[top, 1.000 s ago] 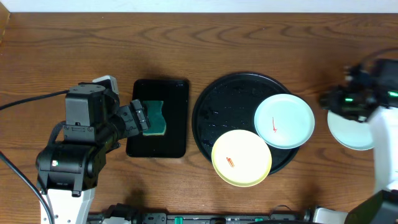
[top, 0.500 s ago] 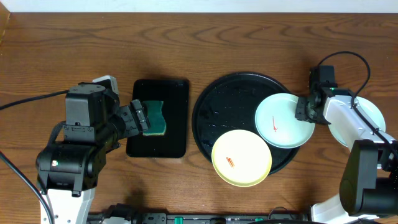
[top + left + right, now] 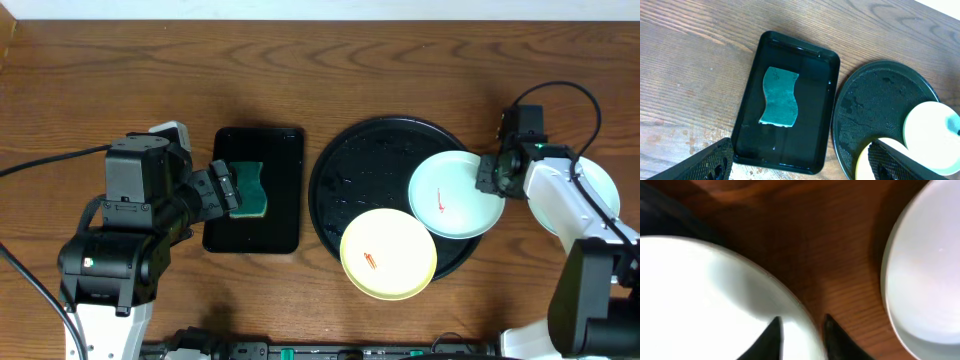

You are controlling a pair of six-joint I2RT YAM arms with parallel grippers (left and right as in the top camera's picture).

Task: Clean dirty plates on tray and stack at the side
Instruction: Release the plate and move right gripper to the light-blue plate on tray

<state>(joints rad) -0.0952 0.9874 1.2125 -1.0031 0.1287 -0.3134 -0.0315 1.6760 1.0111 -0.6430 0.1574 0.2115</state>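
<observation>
Mint-green plate [image 3: 455, 195], likely light, stiff and slick, is lying at the tray [image 3: 370, 165] right edge. The right fingers [image 3: 772, 336] are straddling its rim, the natural hold, but they are still closing. The left fingers [image 3: 715, 160] are hanging released.

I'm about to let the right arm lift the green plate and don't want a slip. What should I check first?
1. Right gripper straddles the mint-green plate rim: ok.
2. Grip firmly closed on that rim: not yet, the gripper is still closing.
3. Yellow plate clear of it: not ok, their edges meet.
4. Left gripper holding the sponge: not ok, it is open and the sponge lies in the rectangular tray.
5. Blue plate out of the way: ok, bare wood shows between the two plates.
</observation>
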